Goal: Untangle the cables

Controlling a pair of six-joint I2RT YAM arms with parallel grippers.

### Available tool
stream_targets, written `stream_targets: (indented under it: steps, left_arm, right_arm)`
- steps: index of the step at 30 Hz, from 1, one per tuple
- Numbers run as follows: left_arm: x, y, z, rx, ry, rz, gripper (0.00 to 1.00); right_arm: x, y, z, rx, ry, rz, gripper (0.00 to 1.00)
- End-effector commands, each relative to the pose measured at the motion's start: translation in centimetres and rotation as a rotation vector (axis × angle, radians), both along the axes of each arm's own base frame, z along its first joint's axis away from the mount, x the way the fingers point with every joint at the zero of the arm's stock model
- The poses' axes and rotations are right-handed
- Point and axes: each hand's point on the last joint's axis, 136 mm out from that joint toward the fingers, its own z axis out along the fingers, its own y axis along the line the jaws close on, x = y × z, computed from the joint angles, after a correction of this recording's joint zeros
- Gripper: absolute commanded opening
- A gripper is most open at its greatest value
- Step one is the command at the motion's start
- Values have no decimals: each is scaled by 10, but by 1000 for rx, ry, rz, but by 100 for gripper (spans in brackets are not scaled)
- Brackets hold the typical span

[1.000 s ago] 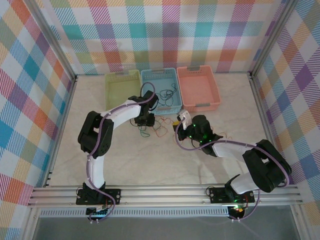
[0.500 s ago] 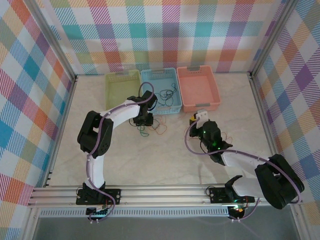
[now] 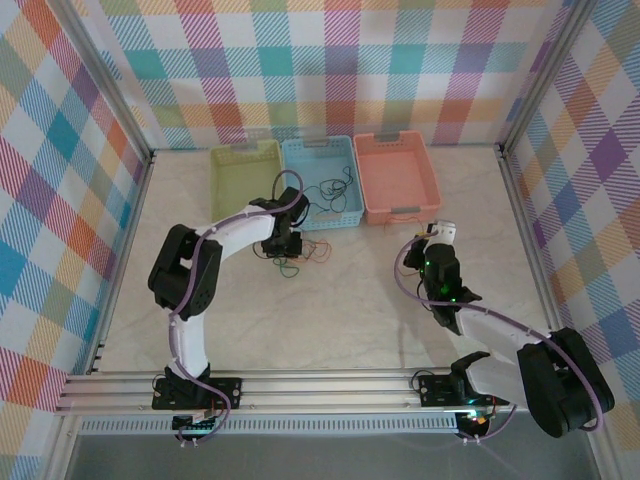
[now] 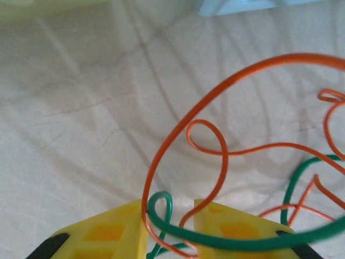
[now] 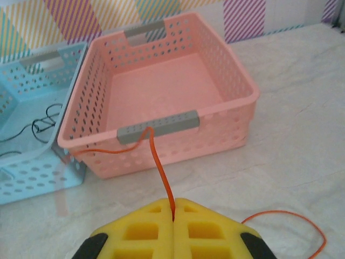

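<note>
The right fingers (image 5: 140,232) are clamping an orange cable (image 5: 160,167) running straight ahead to the pink basket (image 5: 226,127) — the left fingers (image 4: 108,232), slightly apart, are straddling a green cable (image 4: 226,240) and tangled orange loops (image 4: 237,80).

Robot test cell in a lab, no home or shop. Closed in at 9, 12 and 3 o'clock by plaid cloth walls (image 3: 330,70) in pastel checks, hung on an aluminium frame (image 3: 108,85). Floored with a pale marble-look tabletop (image 3: 330,320). Fitted at 6 o'clock with an aluminium rail (image 3: 330,388), left arm base (image 3: 195,390) and right arm base (image 3: 450,388) bolted onto it. Stocked at 12 o'clock with a row of perforated plastic bins: green basket (image 3: 240,170), blue basket (image 3: 318,143), pink basket (image 3: 395,175).
</note>
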Motion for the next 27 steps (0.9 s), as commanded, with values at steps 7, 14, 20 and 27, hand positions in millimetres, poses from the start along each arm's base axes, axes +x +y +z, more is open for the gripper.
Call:
stream_targets:
  steps: [7,14,20,27]
  left_arm:
    - [3,-3,30,-98,-95,37,29]
    - [2,-3,44,-147,-161,61,29]
    - [0,5,61,-175,-251,95,31]
    - [2,28,67,-126,-327,177,31]
  right_arm:
    - [2,49,36,73,-53,255,0]
    - [-18,80,125,175,-197,450,0]
    - [-19,111,225,256,-336,588,0]
    - [15,155,324,313,-445,684,0]
